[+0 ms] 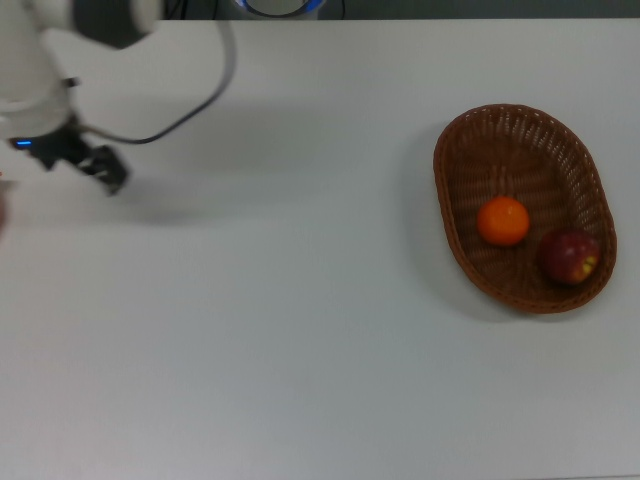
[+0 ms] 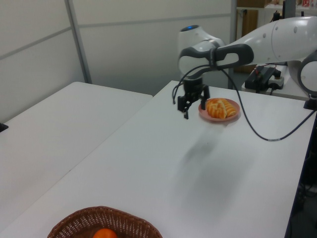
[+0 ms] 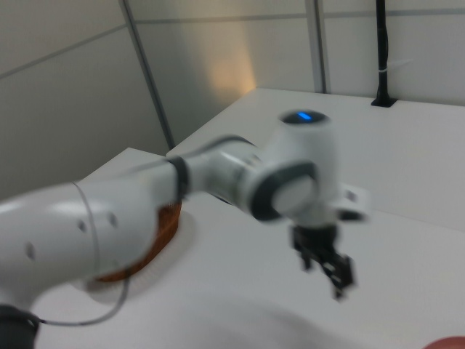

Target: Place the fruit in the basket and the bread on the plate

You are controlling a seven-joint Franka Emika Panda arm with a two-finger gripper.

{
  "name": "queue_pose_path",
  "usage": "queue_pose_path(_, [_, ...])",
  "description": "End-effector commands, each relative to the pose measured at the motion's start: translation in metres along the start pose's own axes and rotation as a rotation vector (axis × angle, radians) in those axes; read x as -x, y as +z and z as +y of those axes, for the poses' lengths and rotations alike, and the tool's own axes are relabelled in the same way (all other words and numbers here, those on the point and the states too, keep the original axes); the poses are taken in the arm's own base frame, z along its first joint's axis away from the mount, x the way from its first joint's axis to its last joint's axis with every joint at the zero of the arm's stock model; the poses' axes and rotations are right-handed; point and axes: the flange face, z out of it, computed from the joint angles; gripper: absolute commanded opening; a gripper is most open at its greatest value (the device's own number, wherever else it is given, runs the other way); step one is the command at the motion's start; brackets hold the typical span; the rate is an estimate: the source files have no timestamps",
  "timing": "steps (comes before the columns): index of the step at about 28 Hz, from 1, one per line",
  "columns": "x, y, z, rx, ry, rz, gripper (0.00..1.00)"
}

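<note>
The orange and the dark red apple are seen side by side inside the wicker basket at the top view's right. In the left view, both golden loaves are laid on the pink plate at the far end of the white table. The gripper is held above the table just at the left view's left of the plate, nothing is carried, and its fingers are parted fully. A black cable is draped from the arm.
</note>
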Motion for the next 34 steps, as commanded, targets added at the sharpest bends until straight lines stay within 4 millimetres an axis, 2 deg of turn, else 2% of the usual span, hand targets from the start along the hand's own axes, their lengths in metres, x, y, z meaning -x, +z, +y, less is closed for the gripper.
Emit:
queue_pose_path(1, [0.047, -0.039, -0.054, 0.024, -0.148, -0.044, 1.00])
queue_pose_path(2, [0.058, -0.051, -0.073, 0.033, -0.196, -0.059, 1.00])
queue_pose_path(6, [0.081, -0.076, -0.105, 0.050, -0.293, -0.073, 1.00])
queue_pose_path(7, [0.093, -0.090, -0.116, 0.056, -0.341, -0.078, 1.00])
queue_pose_path(13, [0.124, -0.125, -0.138, 0.069, -0.441, -0.077, 1.00])
queue_pose_path(20, [0.135, -0.132, -0.156, 0.071, -0.505, -0.077, 1.00])
queue_pose_path(34, [0.135, -0.132, -0.160, 0.070, -0.515, -0.073, 1.00])
